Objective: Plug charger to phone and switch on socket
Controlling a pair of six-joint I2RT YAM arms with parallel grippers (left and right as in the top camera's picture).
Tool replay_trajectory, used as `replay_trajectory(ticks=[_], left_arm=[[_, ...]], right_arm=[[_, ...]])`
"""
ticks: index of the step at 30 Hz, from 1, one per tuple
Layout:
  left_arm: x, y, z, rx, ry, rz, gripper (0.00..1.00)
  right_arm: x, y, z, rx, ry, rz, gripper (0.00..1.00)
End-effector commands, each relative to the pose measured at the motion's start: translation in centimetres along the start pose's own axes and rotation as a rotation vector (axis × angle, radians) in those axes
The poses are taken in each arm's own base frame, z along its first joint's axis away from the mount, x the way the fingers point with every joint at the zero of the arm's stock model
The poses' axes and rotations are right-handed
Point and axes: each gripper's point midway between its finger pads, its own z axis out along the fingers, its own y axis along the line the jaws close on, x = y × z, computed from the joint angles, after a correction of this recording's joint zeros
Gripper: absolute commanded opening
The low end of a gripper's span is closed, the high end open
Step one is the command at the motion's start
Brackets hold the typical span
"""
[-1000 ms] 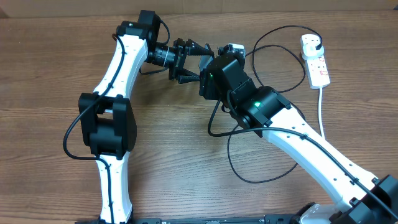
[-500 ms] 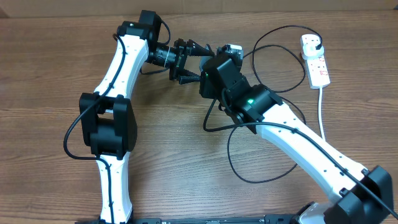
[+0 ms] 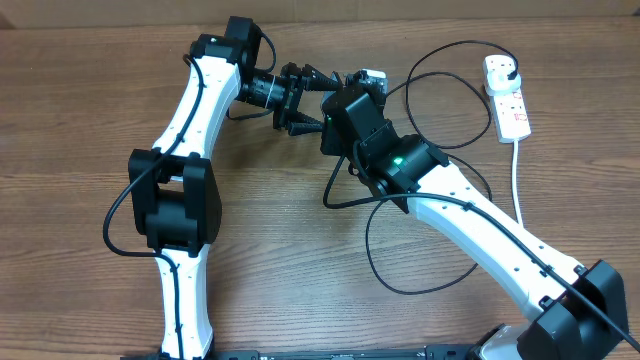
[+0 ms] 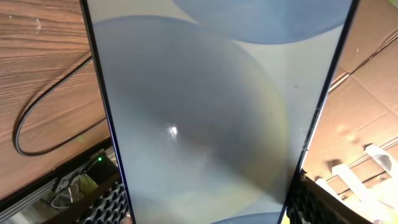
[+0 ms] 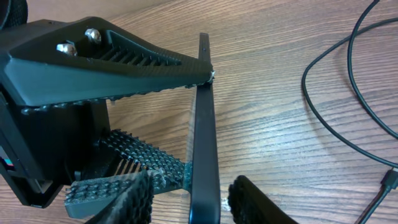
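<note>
Toward the back of the wooden table (image 3: 80, 100), lifted off the surface and turned on edge, the phone (image 5: 204, 137) is clamped by the left gripper (image 5: 196, 124), whose ribbed fingers (image 5: 124, 56) press on its two long sides. The right gripper (image 5: 193, 193) straddles the same thin edge with its jaws apart, a sliver of gap showing on each side, so it holds nothing yet. The phone looks stiff, slim and glass-faced, so probably slick and easy to scratch or crack. It is best pinched lightly across the long edges near mid-length, leaving the port end clear. The charger (image 5: 304, 82) is a limp, light black cable lying in loose loops on the wood. It would flop if lifted by the cord, so the rigid body of what seems to be its connector (image 5: 389, 180) is the likelier place to hold it. The socket (image 3: 507, 98) sits well apart at the far right, with a black plug already in it. Counted: one phone, one charger, one socket, two grippers.
</note>
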Motion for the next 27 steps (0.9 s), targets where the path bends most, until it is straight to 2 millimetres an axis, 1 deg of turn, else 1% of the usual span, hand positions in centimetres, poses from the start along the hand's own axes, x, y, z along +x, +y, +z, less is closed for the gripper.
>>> replay_trajectory(ticks=[1,8,19,22,27], left_arm=[[0.49,-1.06,0.14,0.024,0.021,0.031,0.57],[0.5,-1.07,0.14,0.024,0.021,0.038,0.57],[0.54,-1.11,0.13,0.027,0.024,0.045,0.58],[0.55,-1.1,0.13,0.027,0.024,0.048,0.58],[0.54,-1.11,0.13,0.027,0.024,0.048,0.58]], right_arm=[[-1.34,0.58,-0.6,-0.01,-0.041,0.004,0.36],[-1.49,0.71,-0.47,-0.013,-0.049,0.006,0.27],[-1.65,0.44,-0.34,0.004,-0.06,0.006,0.24],[-1.65,0.45,-0.34,0.003,-0.06,0.007,0.19],[-1.66,0.45,-0.34,0.003,-0.06,0.01,0.16]])
